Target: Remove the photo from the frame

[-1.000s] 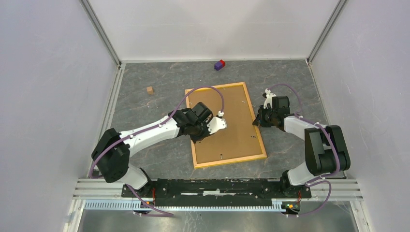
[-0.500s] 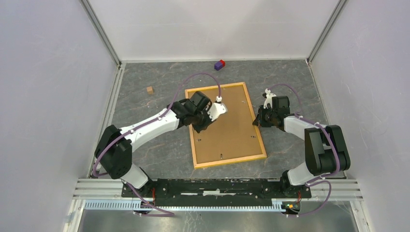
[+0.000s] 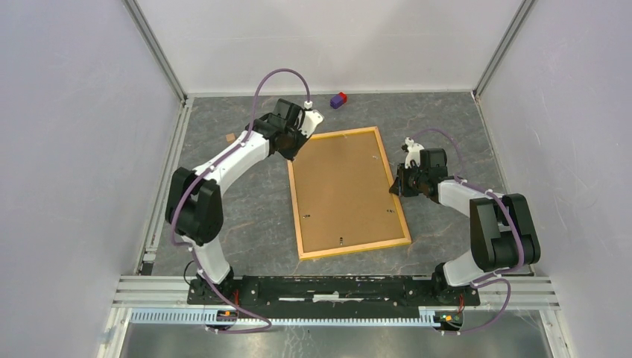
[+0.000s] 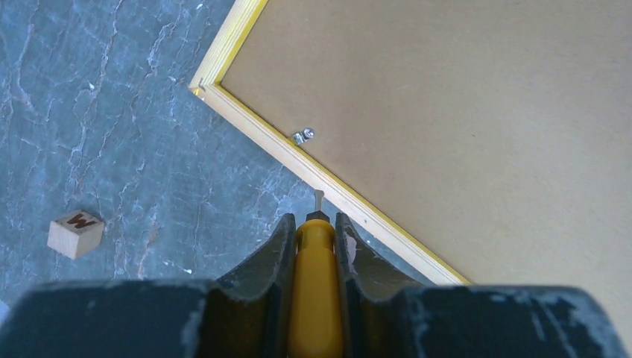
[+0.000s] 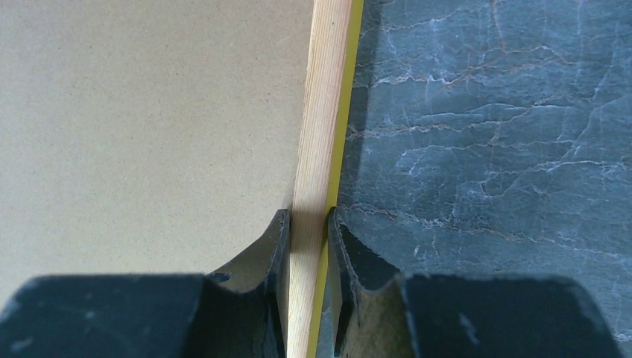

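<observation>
- Two grippers, both closed on something: the left gripper (image 4: 314, 221) pinches a yellow-handled tool (image 4: 316, 283) between its fingers, and the right gripper (image 5: 306, 216) is clamped across the frame's outer rail (image 5: 317, 112).
- One second ago the left gripper hung over the left-middle of the frame (image 3: 346, 192). Half a second ago it was partway toward the far end. Now it sits off the frame, just outside the far-left corner.
- From the left wrist view, the tool's small metal tip points at the yellow edge just ahead of it. Whether tip and edge touch cannot be told.
- A metal clip (image 4: 303, 136) sits just beyond that edge, ahead of the tip and slightly left, on the brown panel (image 4: 477, 112).
- A wooden block (image 4: 75, 233) lies on the table well to the left of the gripper, apart from the frame.
- The right gripper has not moved over that second, and the frame looks unshifted, lying back-up.
- The photo is not visible. It is presumably face-down under the panel, so still inside the frame.
- The move likely means the left arm is lining up on the far clip to work it loose while the right arm steadies the frame.
- Other clips show near the left, right and near edges of the panel in the top view, so the task seems early: the panel is still seated.
- The tip must reach past the edge to the clip. A slip could skid it across the panel or nudge the frame.
</observation>
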Robot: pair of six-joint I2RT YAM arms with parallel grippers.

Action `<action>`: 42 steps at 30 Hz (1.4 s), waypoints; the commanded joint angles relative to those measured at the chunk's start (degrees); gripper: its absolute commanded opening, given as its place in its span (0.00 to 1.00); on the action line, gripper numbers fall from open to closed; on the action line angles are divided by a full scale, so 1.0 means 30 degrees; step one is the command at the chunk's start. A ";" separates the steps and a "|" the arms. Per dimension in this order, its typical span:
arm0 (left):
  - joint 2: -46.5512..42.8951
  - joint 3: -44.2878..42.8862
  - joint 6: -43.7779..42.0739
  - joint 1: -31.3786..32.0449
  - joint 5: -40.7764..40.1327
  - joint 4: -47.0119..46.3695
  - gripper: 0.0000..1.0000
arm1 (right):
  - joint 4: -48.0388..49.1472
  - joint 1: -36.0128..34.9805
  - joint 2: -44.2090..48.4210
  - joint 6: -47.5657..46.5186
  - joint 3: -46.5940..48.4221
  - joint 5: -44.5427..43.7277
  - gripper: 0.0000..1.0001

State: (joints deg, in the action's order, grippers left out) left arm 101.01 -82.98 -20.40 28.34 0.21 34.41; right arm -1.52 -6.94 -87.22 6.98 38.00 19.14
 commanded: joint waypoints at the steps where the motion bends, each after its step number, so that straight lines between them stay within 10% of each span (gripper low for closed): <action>1: 0.1015 -0.1419 -0.0505 0.0057 -0.0542 -0.0115 0.02 | -0.2153 -0.0429 -0.0865 -0.1233 -0.1005 0.0927 0.00; 42: 0.0123 0.4336 0.0130 -0.1094 -0.0577 -0.4448 0.02 | -0.2449 -0.0153 -0.1716 -0.1306 -0.0890 0.1296 0.00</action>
State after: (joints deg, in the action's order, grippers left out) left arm 103.61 -73.28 -20.38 25.98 -1.19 17.39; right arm -1.30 -6.00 -87.88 5.69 38.06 21.34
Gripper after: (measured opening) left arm 0.256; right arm 0.244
